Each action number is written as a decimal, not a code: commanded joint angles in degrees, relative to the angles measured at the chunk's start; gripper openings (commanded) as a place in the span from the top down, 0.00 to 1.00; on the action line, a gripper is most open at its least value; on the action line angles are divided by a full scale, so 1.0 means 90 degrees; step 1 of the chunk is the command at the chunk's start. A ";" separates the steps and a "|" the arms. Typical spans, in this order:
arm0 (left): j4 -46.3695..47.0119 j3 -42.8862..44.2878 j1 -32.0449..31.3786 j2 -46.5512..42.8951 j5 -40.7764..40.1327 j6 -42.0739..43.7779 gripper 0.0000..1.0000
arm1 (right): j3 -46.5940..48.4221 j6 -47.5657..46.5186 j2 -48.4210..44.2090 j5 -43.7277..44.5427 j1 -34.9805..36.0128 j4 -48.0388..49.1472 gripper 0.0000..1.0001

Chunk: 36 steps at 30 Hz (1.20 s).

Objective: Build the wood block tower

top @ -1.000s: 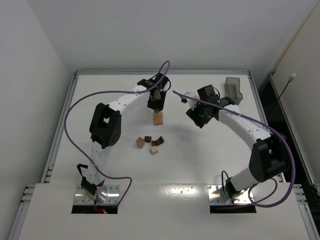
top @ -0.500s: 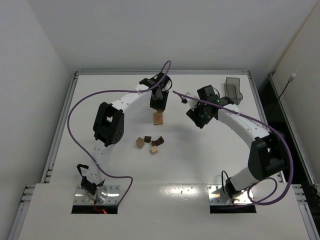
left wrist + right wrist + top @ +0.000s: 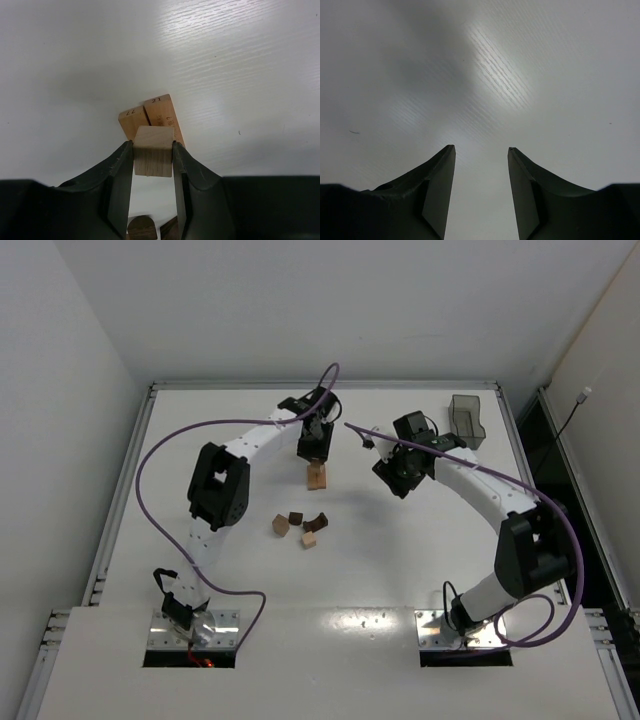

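Observation:
My left gripper (image 3: 315, 445) (image 3: 153, 150) is shut on a light tan cube (image 3: 153, 157) and holds it just above two tan blocks (image 3: 150, 118) that lie side by side on the table (image 3: 317, 476). Loose blocks lie nearer to me: a tan one (image 3: 280, 525), dark brown ones (image 3: 296, 519) (image 3: 317, 522), and a small tan one (image 3: 309, 539). Two dark pieces (image 3: 141, 227) show between the left fingers. My right gripper (image 3: 388, 472) (image 3: 481, 150) is open and empty over bare table, to the right of the blocks.
A translucent grey plastic container (image 3: 466, 420) stands at the back right of the white table (image 3: 200, 420). Purple cables (image 3: 150, 470) loop over both arms. The table's raised rim (image 3: 320, 385) runs along the back.
The left gripper with its tan cube has shifted slightly down towards the two side-by-side blocks. The right arm has barely moved.

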 commanded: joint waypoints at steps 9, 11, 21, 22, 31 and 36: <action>0.0007 0.0283 0.0073 0.0239 -0.0126 -0.0145 1.00 | 0.0279 0.0112 0.0088 0.0059 -0.0031 0.0049 0.57; 0.0007 0.0283 0.0073 0.0239 -0.0126 -0.0145 1.00 | 0.0337 0.0112 0.0088 0.0059 -0.0031 0.0049 0.57; 0.0007 0.0283 0.0073 0.0297 -0.0126 -0.0203 0.93 | 0.0337 0.0112 0.0146 0.0000 -0.0031 0.0049 0.57; 0.0007 0.0283 0.0073 0.0297 -0.0184 -0.0203 0.91 | 0.0337 0.0112 0.0204 0.0000 -0.0031 0.0049 0.57; 0.0065 0.0283 0.0073 0.0297 -0.0126 -0.0203 0.54 | 0.0396 0.0112 0.0205 0.0000 -0.0031 0.0049 0.57; 0.0066 0.0283 0.0073 0.0171 0.0069 -0.0145 0.17 | 0.0396 0.0112 0.0205 0.0000 -0.0031 0.0049 0.57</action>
